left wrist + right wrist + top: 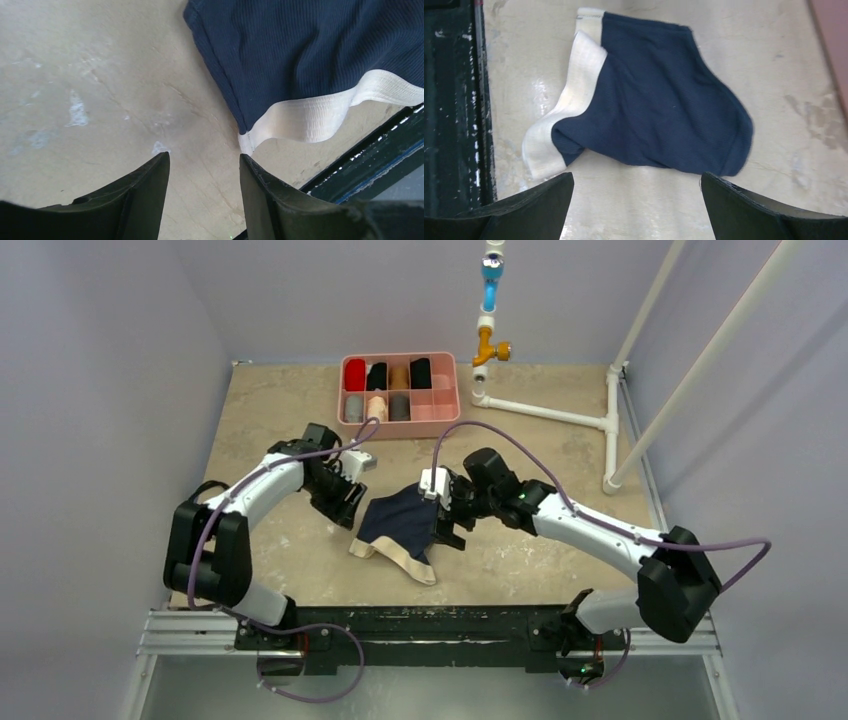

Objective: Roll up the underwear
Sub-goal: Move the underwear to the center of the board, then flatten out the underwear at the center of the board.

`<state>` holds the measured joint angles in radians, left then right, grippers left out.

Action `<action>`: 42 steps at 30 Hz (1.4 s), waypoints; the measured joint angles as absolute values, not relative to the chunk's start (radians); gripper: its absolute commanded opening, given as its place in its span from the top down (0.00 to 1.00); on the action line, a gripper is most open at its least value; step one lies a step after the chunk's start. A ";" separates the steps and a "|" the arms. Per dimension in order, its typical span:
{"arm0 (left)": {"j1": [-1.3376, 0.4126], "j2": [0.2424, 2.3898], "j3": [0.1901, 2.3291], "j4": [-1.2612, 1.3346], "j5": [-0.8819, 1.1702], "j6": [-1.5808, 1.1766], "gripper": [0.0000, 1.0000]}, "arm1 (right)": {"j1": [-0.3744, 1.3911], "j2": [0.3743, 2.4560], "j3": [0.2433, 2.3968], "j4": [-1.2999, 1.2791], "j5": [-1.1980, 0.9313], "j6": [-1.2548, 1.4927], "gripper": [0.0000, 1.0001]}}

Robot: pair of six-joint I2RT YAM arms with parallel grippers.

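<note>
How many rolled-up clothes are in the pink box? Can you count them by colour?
Red roll: 1
Black rolls: 2
Tan roll: 1
Peach roll: 1
Grey rolls: 2
Total: 7

Pale lavender walls point(100, 360) enclose a beige, stone-patterned surface point(270, 410). A white pipe frame point(545, 412) stands at its far right. A pink compartment tray point(445, 405) sits at the far edge, and a black rail point(430, 625) runs along the near edge.
</note>
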<state>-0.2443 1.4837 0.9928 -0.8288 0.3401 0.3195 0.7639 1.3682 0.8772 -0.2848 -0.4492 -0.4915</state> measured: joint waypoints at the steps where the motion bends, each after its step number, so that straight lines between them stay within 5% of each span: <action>1: -0.252 1.504 0.993 -0.835 0.341 0.313 0.50 | 0.764 1.356 0.880 -0.279 -0.435 -0.491 0.01; 15: -0.408 1.679 1.016 -0.867 0.330 0.286 0.56 | 0.726 1.170 0.877 -0.247 -0.278 -0.490 0.01; 22: -0.428 1.702 1.060 -0.889 0.326 0.269 0.99 | 0.699 1.170 0.862 -0.247 -0.274 -0.487 0.01; 30: -0.433 1.730 1.148 -0.953 0.368 0.271 1.00 | 0.600 1.134 0.854 -0.238 -0.276 -0.460 0.01; 42: -0.533 1.735 1.952 -1.193 0.212 0.333 1.00 | 0.430 1.053 0.852 -0.160 -0.110 -0.357 0.01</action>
<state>-0.5335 1.7348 1.9518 -1.1931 0.2119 0.3328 0.4301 1.0527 0.8524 -0.1604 -0.1097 -0.3573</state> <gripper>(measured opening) 0.007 0.987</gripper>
